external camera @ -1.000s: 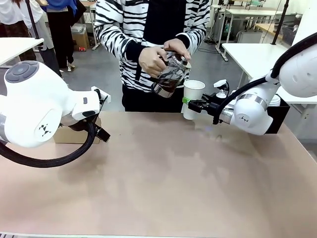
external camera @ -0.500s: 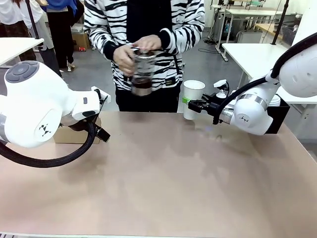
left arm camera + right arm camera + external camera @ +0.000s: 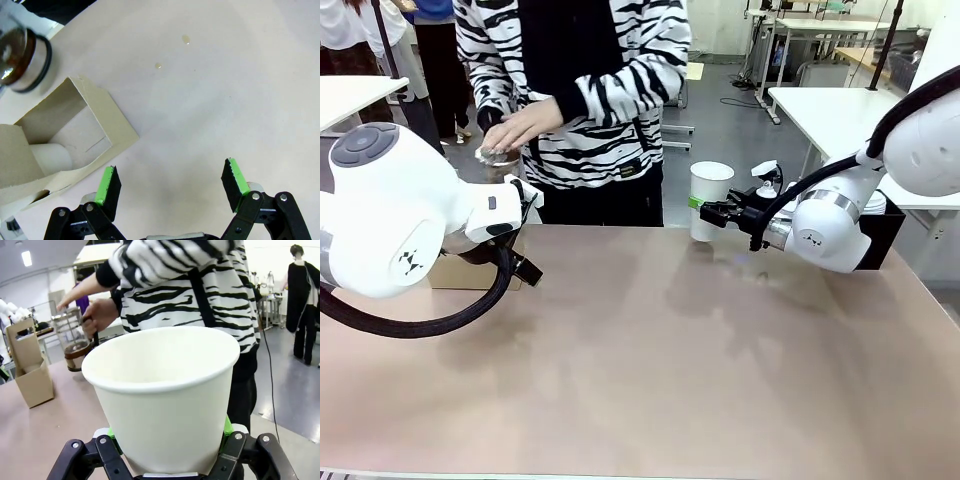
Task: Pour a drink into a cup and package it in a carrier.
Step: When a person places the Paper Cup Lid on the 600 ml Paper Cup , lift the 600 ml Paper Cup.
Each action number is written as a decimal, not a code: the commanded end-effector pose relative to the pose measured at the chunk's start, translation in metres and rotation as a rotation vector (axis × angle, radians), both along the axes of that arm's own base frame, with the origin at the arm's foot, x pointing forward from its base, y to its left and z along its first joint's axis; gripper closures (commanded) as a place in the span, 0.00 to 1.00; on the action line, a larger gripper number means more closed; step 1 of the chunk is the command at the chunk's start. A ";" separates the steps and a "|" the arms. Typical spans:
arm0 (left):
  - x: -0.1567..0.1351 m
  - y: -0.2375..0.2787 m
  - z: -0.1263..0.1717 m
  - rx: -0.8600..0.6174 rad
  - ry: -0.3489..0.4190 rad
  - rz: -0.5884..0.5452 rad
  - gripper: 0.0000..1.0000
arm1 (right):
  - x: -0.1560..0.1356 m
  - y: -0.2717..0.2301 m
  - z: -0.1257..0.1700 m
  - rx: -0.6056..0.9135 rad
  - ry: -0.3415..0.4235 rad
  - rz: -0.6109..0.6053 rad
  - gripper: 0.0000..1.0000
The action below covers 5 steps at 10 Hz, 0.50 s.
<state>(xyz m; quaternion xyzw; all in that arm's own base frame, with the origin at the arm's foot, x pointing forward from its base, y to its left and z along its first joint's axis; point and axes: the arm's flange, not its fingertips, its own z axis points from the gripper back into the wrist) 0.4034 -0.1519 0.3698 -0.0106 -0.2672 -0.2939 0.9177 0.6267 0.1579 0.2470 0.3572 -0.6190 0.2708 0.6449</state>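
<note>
My right gripper (image 3: 717, 209) is shut on the white paper cup (image 3: 710, 198), holding it upright and lidless just above the table's far edge. In the right wrist view the cup (image 3: 165, 390) stands between the green pads (image 3: 227, 428); its white inner wall is visible. The person's hand (image 3: 520, 125) rests on the glass jug (image 3: 75, 340) at the far left, with the dark drink (image 3: 76, 351) low in it. The brown carrier (image 3: 75, 130) stands beside the jug (image 3: 22, 55), with a white cup (image 3: 50, 157) in one slot. My left gripper (image 3: 171, 182) hangs open over bare table next to the carrier.
A black box (image 3: 882, 232) sits behind my right arm at the far right. Small droplets (image 3: 186, 39) lie on the tabletop. The carrier (image 3: 448, 272) is partly hidden behind my left arm. The person stands at the far edge, left of centre.
The person has carried the jug away from the cup, leftward across the far edge, and lowered it beside the carrier. Both grippers have stayed where they were.
</note>
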 end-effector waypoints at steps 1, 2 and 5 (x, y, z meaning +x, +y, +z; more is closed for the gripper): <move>0.000 0.000 0.000 -0.002 0.000 -0.001 0.00 | 0.001 0.002 0.001 0.006 0.004 -0.011 0.20; 0.000 0.000 0.000 -0.002 0.000 -0.001 0.00 | 0.001 0.002 0.001 0.006 0.004 -0.011 0.20; 0.000 0.000 0.000 -0.002 0.000 -0.001 0.00 | 0.001 0.002 0.001 0.006 0.004 -0.011 0.20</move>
